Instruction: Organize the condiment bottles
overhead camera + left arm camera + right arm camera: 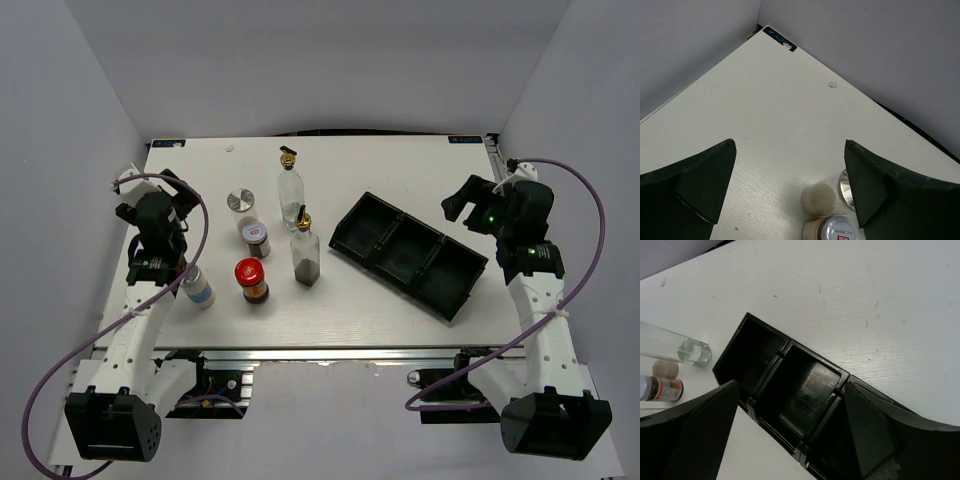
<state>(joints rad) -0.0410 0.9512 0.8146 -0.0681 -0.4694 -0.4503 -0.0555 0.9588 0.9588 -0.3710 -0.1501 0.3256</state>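
Observation:
The condiment bottles stand in a loose group left of centre. There are two clear glass bottles with gold pourers point(290, 190) point(305, 255), a silver-lidded jar point(240, 200), a white-lidded jar point(256, 237), a red-capped brown jar point(251, 280) and a white blue-banded bottle point(199, 288). My left gripper point(178, 196) point(790, 145) hangs open left of the group. Its view catches the silver lid point(845, 187) and the white-lidded jar point(837, 230) at the bottom edge. My right gripper point(460, 205) point(791, 385) is open and empty above the tray's right end.
A black three-compartment tray point(408, 253) point(805, 400) lies diagonally right of centre with nothing in it. One clear bottle point(670, 342) shows at the left of the right wrist view. White walls close in the back and sides of the table.

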